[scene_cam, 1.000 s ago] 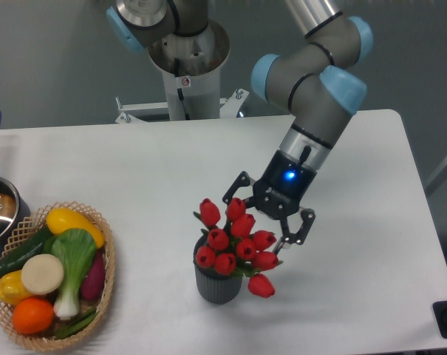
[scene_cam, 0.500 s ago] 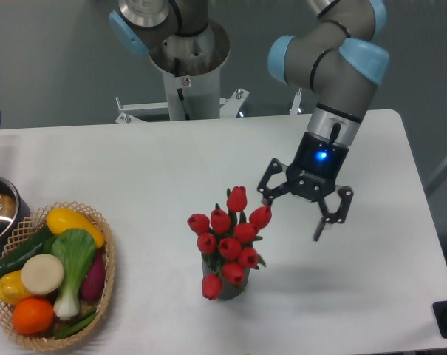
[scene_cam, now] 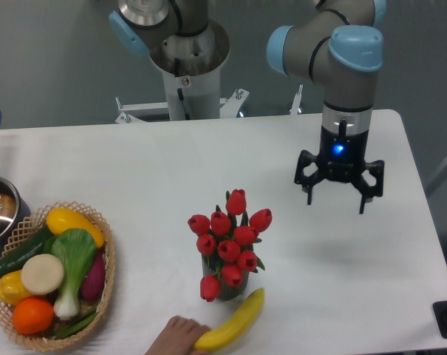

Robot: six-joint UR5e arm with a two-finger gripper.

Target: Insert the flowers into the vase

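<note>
Red tulip bunch (scene_cam: 229, 240) sits light and floppy in the ribbed grey vase (scene_cam: 224, 290), stems the place to grip, black two-finger gripper (scene_cam: 338, 194) splayed empty at 2 o'clock.

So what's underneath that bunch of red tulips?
The bunch of red tulip buds stands in a small dark vase, of which only a sliver shows. The blooms and leaves cover its mouth and most of its sides.

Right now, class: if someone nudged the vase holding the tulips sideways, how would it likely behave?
Probably tippy: the flowers spread wider than the vase beneath, so it looks top-heavy. One bud droops over the rim, so the stems seem floppy.
</note>
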